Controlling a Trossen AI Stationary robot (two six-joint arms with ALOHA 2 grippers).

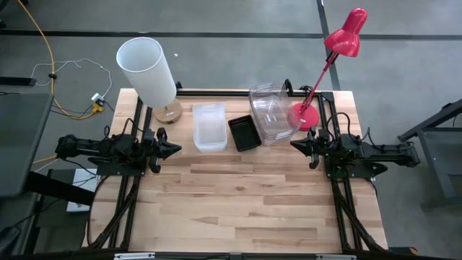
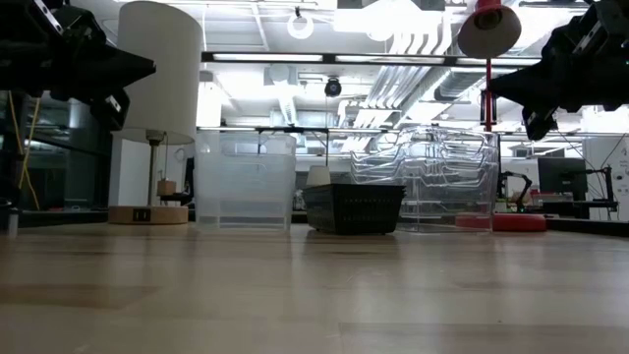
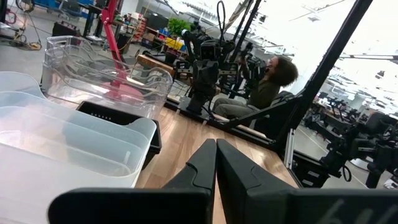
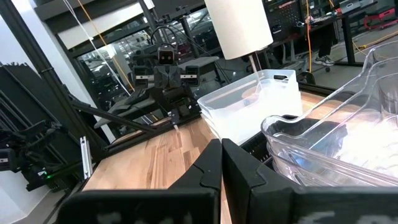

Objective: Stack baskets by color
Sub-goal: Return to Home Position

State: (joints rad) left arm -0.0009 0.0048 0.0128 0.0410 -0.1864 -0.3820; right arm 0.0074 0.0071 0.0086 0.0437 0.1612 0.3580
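Three groups of baskets stand in a row at the table's far side. A frosted white basket point(image 1: 208, 127) sits on the left, a small black basket point(image 1: 244, 133) in the middle, and clear tubs point(image 1: 272, 113) nested together on the right. All rest on their bases on the wooden table. My left gripper point(image 1: 176, 149) hovers shut at the table's left edge, pointing level toward the middle. My right gripper point(image 1: 295, 144) hovers shut at the right edge, facing it. Neither touches a basket.
A lamp with a white cylindrical shade point(image 1: 148, 70) stands on a wooden base at the far left corner. A red desk lamp point(image 1: 345, 35) has its base point(image 1: 304, 116) beside the clear tubs. The table's near half point(image 1: 238, 209) is bare wood. A seated person point(image 3: 267, 87) shows beyond the table.
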